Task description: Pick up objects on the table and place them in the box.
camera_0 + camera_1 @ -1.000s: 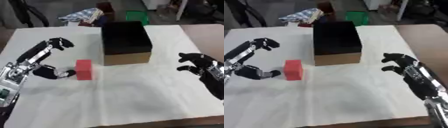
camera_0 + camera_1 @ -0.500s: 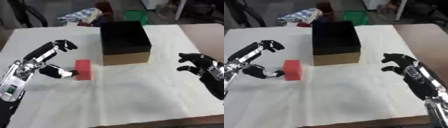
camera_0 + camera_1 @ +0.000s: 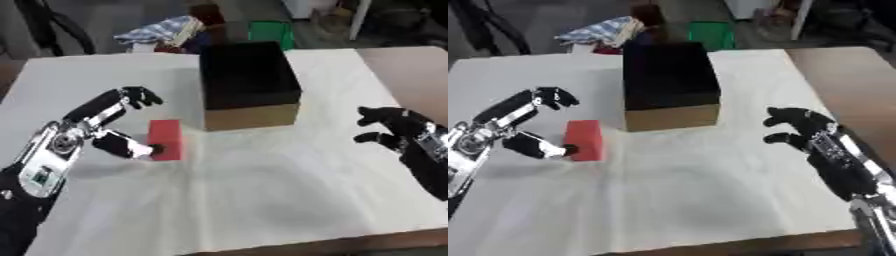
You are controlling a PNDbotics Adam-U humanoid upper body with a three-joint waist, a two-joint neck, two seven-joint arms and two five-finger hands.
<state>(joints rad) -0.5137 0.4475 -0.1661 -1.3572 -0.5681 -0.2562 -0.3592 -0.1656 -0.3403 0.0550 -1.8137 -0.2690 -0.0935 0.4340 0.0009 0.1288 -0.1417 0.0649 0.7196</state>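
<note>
- Left hand [image 3: 92,131] is spread wide beside the red block [image 3: 164,139]; its thumb tip is touching the block's near left edge, and the fingers are arched above and to the left, not closed on it.
- The block is lying flat on the white tablecloth [image 3: 262,200], just right of the left palm.
- The open black-lined cardboard box [image 3: 248,84] is seen beyond the block, to the right.
- Right hand [image 3: 811,137] is held idle with relaxed, slightly bent fingers, well right of the box, holding nothing.

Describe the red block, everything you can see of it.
The red block is a plain, smooth-looking rough cube lying flat on the white tablecloth. It sits left of the open box, apart from it. The left hand brackets it: the thumb meets its near left edge, the fingers arch above its far end.
</note>
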